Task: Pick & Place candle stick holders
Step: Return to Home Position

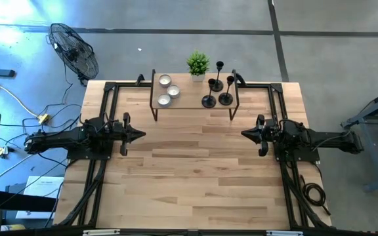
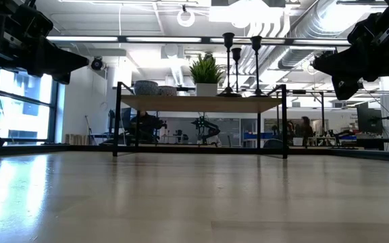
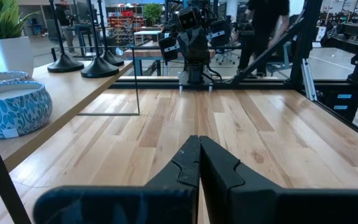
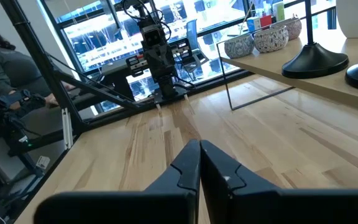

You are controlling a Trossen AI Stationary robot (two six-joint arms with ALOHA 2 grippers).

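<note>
**While both arms hang apart, three holders stand on the shelf**

Where the black-framed shelf [image 1: 189, 96] sits at the far edge of the table [image 1: 195, 183], the three candle stick holders [image 1: 226, 99] stand upright on its right end. They are close together, of differing heights, with their round bases on the wooden top. A potted plant [image 1: 197, 64] stands at the back of the shelf near its middle. Three round candles [image 1: 174, 91] are grouped on the left end.

The left gripper [image 1: 142, 134] hangs over the left side of the table and points toward the centre. Its fingers [image 3: 185, 165] are pressed together with nothing between them. The right gripper [image 1: 244, 134] faces it from the right side, its fingers [image 4: 185, 168] likewise pressed together and empty. Both grippers are well apart from the shelf and from each other, with bare wood between them.
</note>
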